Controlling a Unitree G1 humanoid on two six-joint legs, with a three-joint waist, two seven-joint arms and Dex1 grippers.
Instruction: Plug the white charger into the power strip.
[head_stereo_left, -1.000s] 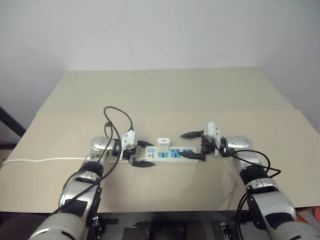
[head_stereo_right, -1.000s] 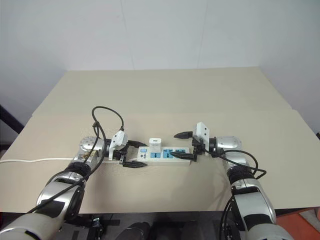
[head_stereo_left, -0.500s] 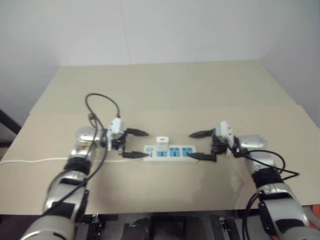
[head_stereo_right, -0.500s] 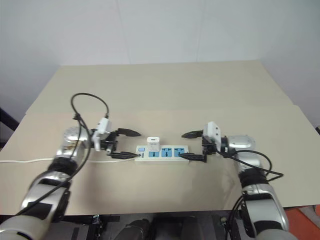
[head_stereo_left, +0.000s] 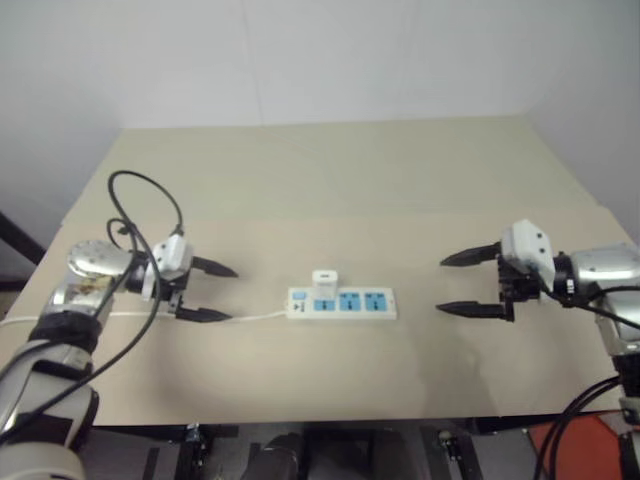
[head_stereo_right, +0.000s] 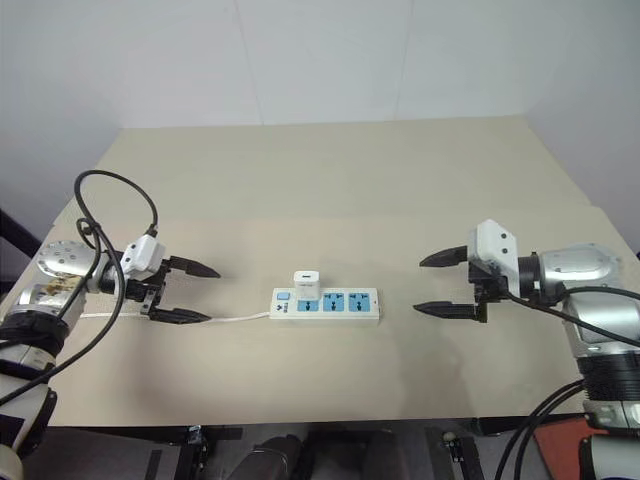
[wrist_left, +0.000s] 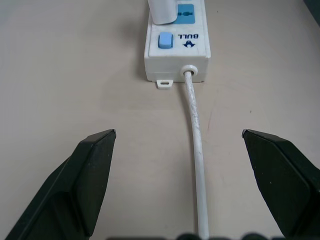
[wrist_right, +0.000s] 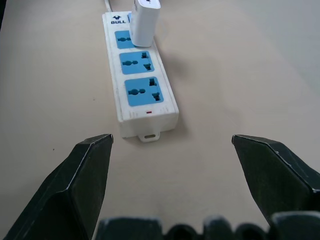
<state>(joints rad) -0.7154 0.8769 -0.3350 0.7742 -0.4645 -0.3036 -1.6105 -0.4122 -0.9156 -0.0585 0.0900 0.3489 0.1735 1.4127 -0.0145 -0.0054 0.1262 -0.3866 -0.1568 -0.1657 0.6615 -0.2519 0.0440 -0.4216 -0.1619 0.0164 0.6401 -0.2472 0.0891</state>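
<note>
Beige counter (head_stereo_left: 330, 180) against a plain pale wall; landmark: power strip (head_stereo_right: 327, 304), lying flat near the counter's middle.

Left pincer (head_stereo_right: 187, 293): fingers spread wide, holding nothing, well apart from the strip's switch end and pointing toward it.

Right pincer (head_stereo_right: 442, 284): fingers spread wide, holding nothing, well apart from the strip's far end and facing it.

White charger (head_stereo_right: 306, 284): standing upright in the strip's outlet nearest the switch end; judged seated, so the task looks done. The other two blue outlets are free.

Cord (wrist_left: 195, 130): thin, white, runs from the switch end along the counter between the left pincer's fingers.

Risk, as judgement: a left pincer dropping or closing could snag the cord, drag the strip and loosen the charger.

Obstructions: nothing stands between either pincer and the strip.
</note>
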